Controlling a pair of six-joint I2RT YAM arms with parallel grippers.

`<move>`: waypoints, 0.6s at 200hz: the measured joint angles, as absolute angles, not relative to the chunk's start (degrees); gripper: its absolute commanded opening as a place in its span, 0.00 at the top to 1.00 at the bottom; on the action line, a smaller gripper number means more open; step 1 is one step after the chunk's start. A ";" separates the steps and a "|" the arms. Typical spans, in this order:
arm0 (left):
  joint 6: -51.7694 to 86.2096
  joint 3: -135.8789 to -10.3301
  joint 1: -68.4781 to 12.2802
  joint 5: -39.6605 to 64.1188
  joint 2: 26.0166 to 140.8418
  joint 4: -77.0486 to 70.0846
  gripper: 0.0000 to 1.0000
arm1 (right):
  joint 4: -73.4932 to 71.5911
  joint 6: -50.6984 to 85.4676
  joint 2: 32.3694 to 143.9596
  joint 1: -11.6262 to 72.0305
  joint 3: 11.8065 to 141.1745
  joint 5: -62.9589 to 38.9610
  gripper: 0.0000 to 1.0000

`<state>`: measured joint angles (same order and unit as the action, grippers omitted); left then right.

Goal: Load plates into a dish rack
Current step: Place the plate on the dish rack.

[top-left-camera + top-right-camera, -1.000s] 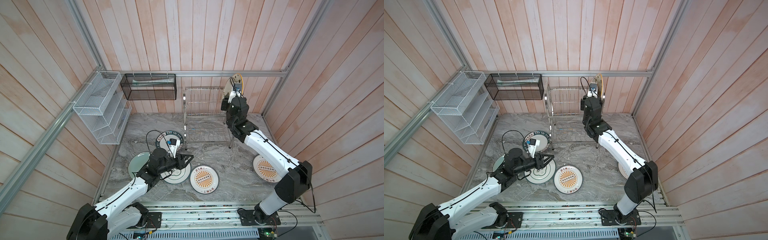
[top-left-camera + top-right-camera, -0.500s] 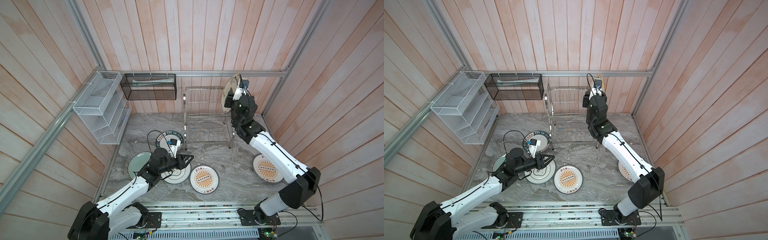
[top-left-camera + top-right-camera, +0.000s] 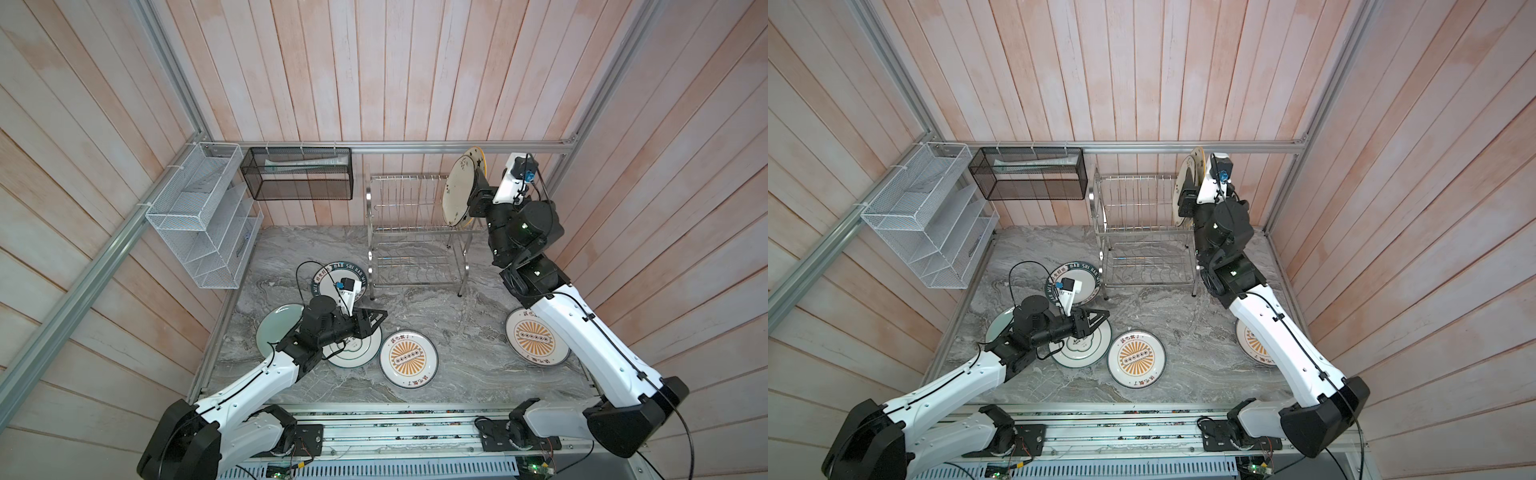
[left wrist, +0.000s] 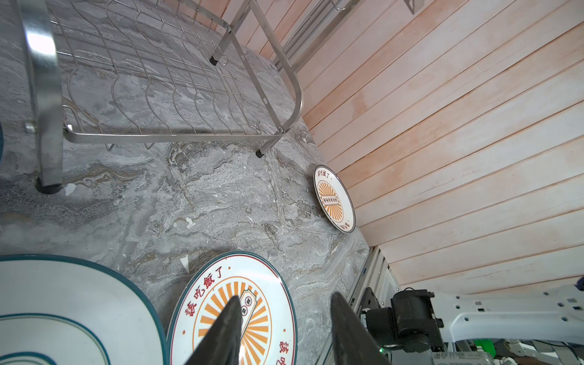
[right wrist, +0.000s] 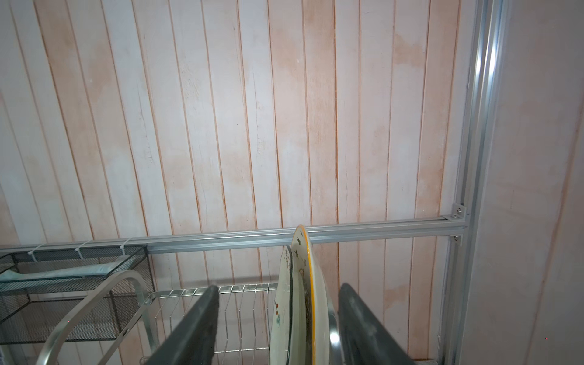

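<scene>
Grey marble tabletop (image 3: 436,332) carries everything. Dish rack (image 3: 369,241) stands at 12 o'clock, against the back wall. At the 3 o'clock end of its upper tier, the cream floral plate (image 3: 457,195) and the gold-rimmed star plate (image 3: 478,154) stand upright side by side.

Five plates lie flat on the marble:
- near sunburst plate (image 3: 408,359) at 6 o'clock
- far sunburst plate (image 3: 528,336) at 4 o'clock, partly under the right arm
- quatrefoil plate (image 3: 357,353), pale green plate (image 3: 276,328) and green-lettered plate (image 3: 322,278), clustered at 8 to 9 o'clock

Right gripper (image 5: 278,287) straddles the two racked plates with its jaws spread. There is a clear gap on the floral side; contact on the other side cannot be told.

Left gripper (image 4: 284,297) hovers low at the quatrefoil plate's 3 o'clock edge, jaws moderately apart, gripping nothing.
</scene>
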<state>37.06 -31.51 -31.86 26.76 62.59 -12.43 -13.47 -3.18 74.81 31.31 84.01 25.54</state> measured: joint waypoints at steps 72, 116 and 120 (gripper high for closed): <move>37.08 -31.51 -31.86 25.08 62.57 -12.75 0.53 | -13.69 -2.28 64.31 28.14 69.01 11.90 0.36; 37.06 -31.51 -31.86 24.77 62.57 -12.91 0.53 | -13.52 2.59 59.59 27.86 57.12 9.39 0.36; 37.06 -31.51 -31.86 24.71 62.57 -12.91 0.53 | -13.50 3.14 59.20 27.86 56.10 9.32 0.36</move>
<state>37.06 -31.51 -31.86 24.71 62.57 -12.91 -13.50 3.14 59.20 27.86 56.10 9.32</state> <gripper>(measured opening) 0.471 0.635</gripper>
